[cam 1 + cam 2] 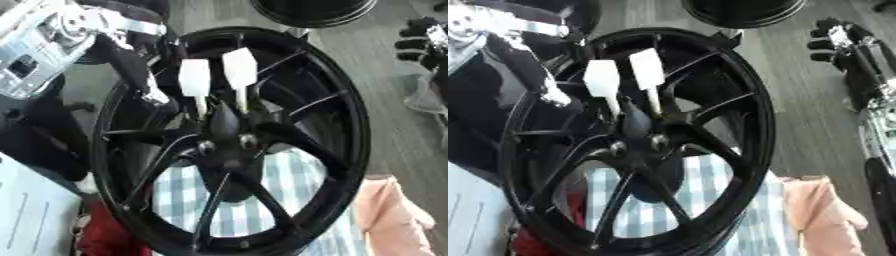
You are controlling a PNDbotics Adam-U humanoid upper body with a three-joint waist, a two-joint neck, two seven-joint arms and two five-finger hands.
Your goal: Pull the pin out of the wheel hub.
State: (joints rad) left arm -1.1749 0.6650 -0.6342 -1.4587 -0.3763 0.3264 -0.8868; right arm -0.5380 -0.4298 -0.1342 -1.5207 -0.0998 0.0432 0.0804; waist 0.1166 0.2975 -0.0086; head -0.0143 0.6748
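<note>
Two white pins stand side by side in the centre of the black wheel hub: the left pin and the right pin, each a flat, paddle-shaped white head on a thin stem that runs down into the hub. The wheel lies roughly flat and fills the middle of both views, its slim glossy spokes fanning out to a broad black rim.

The left hand, black with silver joints, reaches in from the upper left over the rim beside the left pin; whether its fingers touch or hold the pin cannot be told. The right eye view shows more of the right hand at the upper right, well apart from the wheel, its black fingers seemingly curled on nothing.

Behind the spokes lies a blue-and-white checked cloth, with a peach-coloured cloth to its right. A second black rim sits at the top edge.
</note>
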